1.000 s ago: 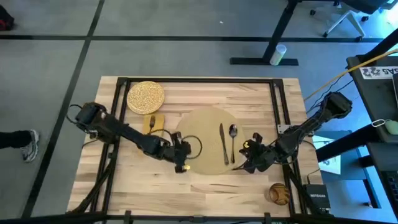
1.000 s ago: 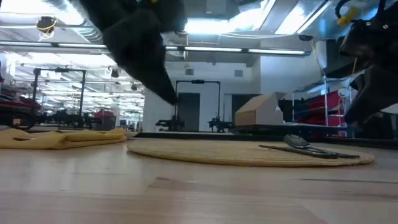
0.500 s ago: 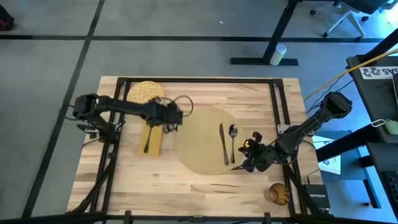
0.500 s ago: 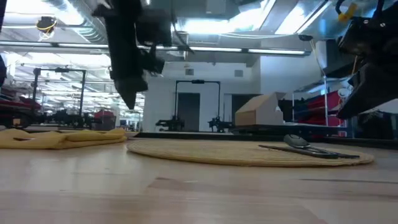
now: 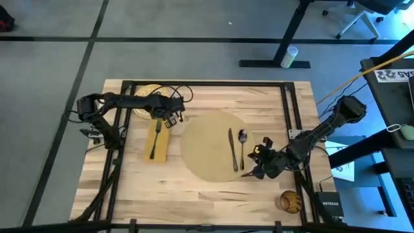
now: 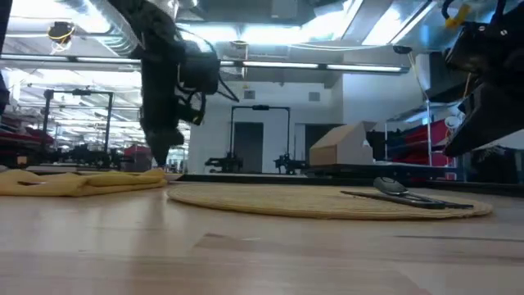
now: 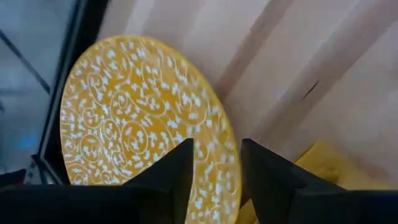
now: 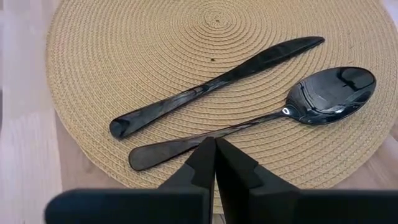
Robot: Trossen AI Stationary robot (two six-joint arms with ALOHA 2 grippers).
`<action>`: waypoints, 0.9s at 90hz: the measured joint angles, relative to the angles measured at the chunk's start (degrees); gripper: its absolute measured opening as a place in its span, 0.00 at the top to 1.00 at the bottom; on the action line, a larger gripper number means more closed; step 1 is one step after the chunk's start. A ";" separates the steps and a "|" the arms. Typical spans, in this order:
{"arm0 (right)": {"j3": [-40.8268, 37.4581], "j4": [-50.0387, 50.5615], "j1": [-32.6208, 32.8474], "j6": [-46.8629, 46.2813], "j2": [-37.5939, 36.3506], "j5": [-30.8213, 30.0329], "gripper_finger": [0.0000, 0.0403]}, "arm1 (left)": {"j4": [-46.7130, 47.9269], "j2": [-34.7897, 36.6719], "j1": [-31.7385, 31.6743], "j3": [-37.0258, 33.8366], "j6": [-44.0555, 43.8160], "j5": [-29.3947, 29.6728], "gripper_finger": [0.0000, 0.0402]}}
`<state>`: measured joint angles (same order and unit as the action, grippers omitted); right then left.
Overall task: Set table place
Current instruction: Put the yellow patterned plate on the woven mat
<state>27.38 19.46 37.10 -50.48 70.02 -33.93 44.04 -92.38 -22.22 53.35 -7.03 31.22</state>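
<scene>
The place, a round tan woven mat (image 5: 210, 147), lies flat mid-table, also seen as the mat (image 8: 186, 68) and the mat (image 6: 327, 201). A dark knife (image 8: 211, 84) and spoon (image 8: 311, 99) lie on its right part. The patterned yellow plate (image 7: 137, 124) lies at the far left, the same plate (image 5: 147, 90) partly under my left arm. My left gripper (image 7: 217, 171) hovers open above the plate's rim, also seen as the gripper (image 5: 169, 111). My right gripper (image 8: 215, 163) is shut, raised just beyond the mat's right edge.
A mustard napkin (image 5: 157, 139) with a fork (image 5: 155, 137) on it lies left of the mat, just near of the plate. A brown round object (image 5: 290, 200) stands at the near right corner. Black frame bars (image 5: 207, 83) run along the table's edges.
My left gripper has swung from the mat's near left edge toward the table's far left, past the napkin, and now hangs over the plate. The napkin and fork, earlier partly under the arm, now show in full.
</scene>
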 joint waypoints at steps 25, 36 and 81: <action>0.00 0.00 0.00 -0.01 0.00 0.00 1.00 | -1.86 0.02 -1.57 -3.34 -1.12 -0.85 0.58; 0.01 0.00 0.00 -0.01 0.00 0.00 1.00 | -2.26 0.02 -1.43 -3.45 -1.53 -0.89 0.55; 0.02 0.00 0.00 -0.02 0.00 0.02 1.00 | -3.87 -2.05 1.91 -3.50 -1.76 -3.77 0.55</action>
<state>27.40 19.46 37.10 -50.50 70.02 -33.91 40.16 -94.43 -20.31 49.84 -8.79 27.45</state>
